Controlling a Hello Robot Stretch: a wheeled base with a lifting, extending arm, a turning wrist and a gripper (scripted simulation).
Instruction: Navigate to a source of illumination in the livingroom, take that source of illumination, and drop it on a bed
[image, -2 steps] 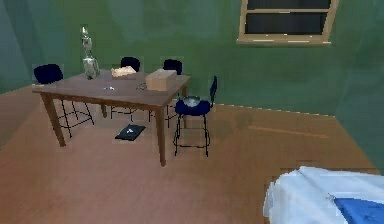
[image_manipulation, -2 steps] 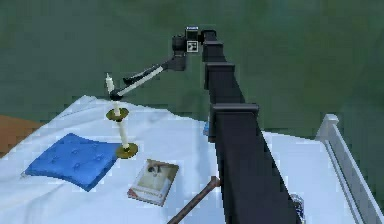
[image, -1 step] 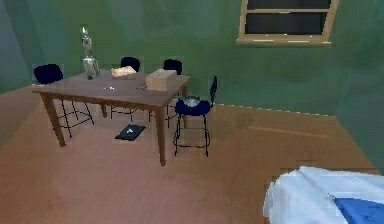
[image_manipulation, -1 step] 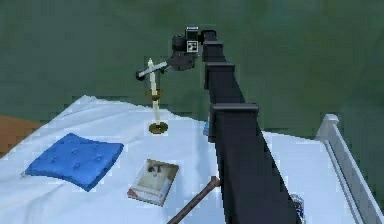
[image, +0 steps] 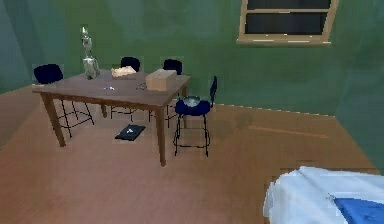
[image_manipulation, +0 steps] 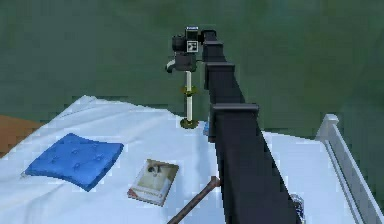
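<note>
The lamp (image_manipulation: 187, 100) is a skinny upright stick, upper middle of the arm side view, with its foot right by the far edge of the bed (image_manipulation: 130, 130). The claw (image_manipulation: 180, 68) sits straight above its top end, so the long axis runs vertical. Can't tell if the claw has hold of it. Pillow (image_manipulation: 75, 160) and book (image_manipulation: 155, 182) lie lower left, so I reckon the drop spot's fine.

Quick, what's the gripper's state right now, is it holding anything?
Gripper: cannot be told whether it holds anything; a thin pole-like thing stands upright just under it, its foot down at the bed.
</note>
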